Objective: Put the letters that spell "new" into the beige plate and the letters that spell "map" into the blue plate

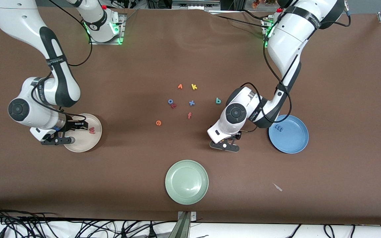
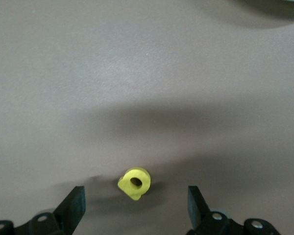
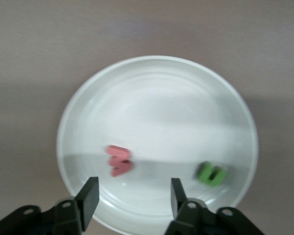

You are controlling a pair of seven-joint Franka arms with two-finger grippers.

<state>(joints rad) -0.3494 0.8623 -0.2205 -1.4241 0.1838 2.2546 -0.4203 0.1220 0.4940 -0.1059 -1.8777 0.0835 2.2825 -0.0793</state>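
Observation:
The beige plate [image 1: 85, 144] holds the pinkish-red w [image 1: 92, 130] and the green n [image 3: 210, 174]. My right gripper [image 1: 68, 134] hangs just over that plate [image 3: 157, 107], open with nothing between its fingers; the w [image 3: 118, 160] lies just ahead of them. The blue plate [image 1: 293, 142] holds the blue m [image 1: 279, 127]. My left gripper [image 2: 135, 194] is low over the table beside the blue plate, open, with the yellow a [image 2: 135, 182] lying untouched between its fingers. In the front view that hand [image 1: 225, 145] hides the a. The orange e [image 1: 158, 123] and teal b [image 1: 218, 100] lie on the table.
A pale green plate [image 1: 186, 181] sits nearest the front camera. Mid-table lie an orange v [image 1: 180, 86], yellow k [image 1: 194, 87], blue o [image 1: 170, 101], a red letter [image 1: 174, 105], blue x [image 1: 191, 103] and red f [image 1: 189, 115].

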